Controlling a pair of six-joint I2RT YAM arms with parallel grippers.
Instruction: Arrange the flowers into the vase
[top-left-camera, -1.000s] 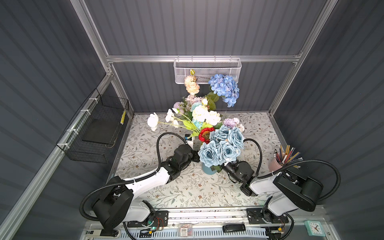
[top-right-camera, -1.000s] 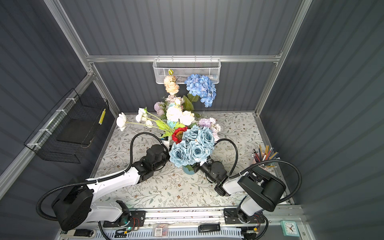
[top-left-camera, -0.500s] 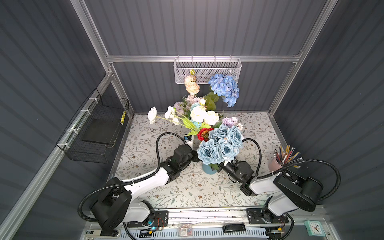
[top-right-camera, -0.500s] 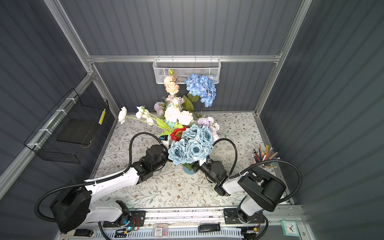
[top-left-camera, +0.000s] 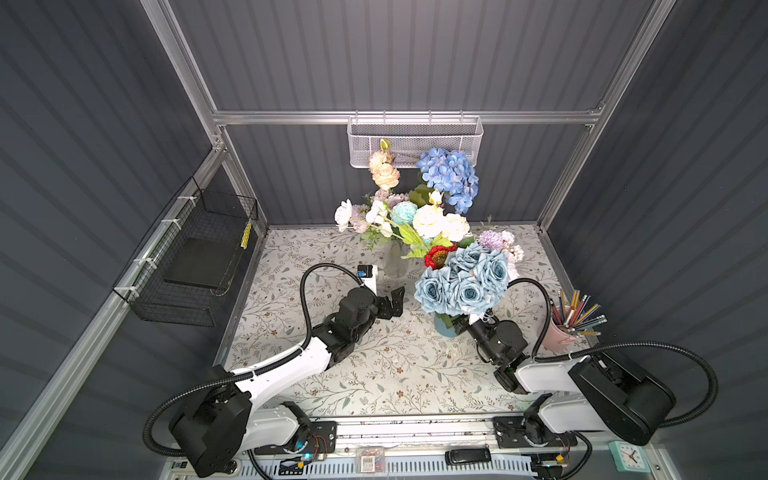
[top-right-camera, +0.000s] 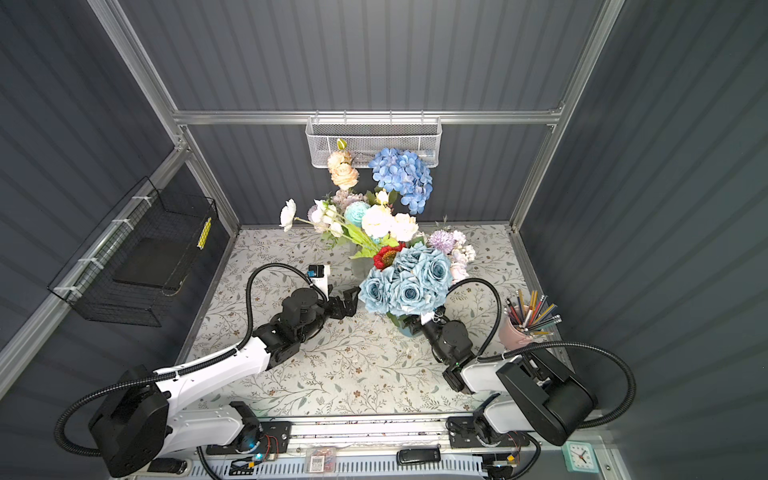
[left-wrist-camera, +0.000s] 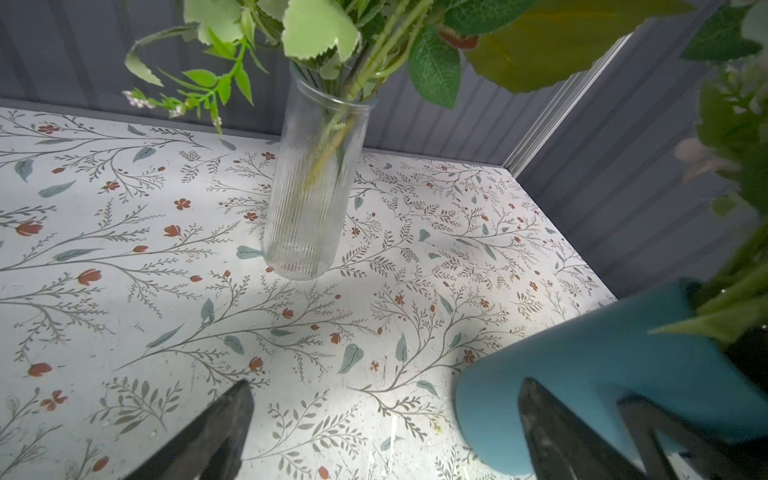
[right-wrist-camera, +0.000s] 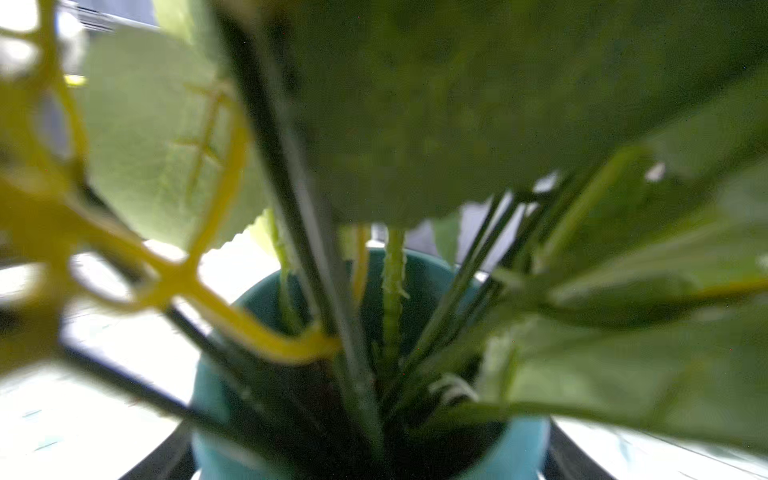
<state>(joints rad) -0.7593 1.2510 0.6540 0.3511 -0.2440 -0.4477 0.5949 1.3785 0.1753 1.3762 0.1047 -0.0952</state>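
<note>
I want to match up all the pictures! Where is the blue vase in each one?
In a top view: blue vase peeks out under the pale-blue roses, right of middle.
In a top view: same spot, under the roses.
Left wrist view: big and close, nearer than the glass vase.
Right wrist view: in the middle, blurry, seen into its mouth.
Shared landmark: green stems standing in it.

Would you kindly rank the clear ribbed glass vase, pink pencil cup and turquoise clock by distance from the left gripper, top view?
1. Clear ribbed glass vase: just behind left gripper.
2. Pink pencil cup: right side.
3. Turquoise clock: front-right corner.
</note>
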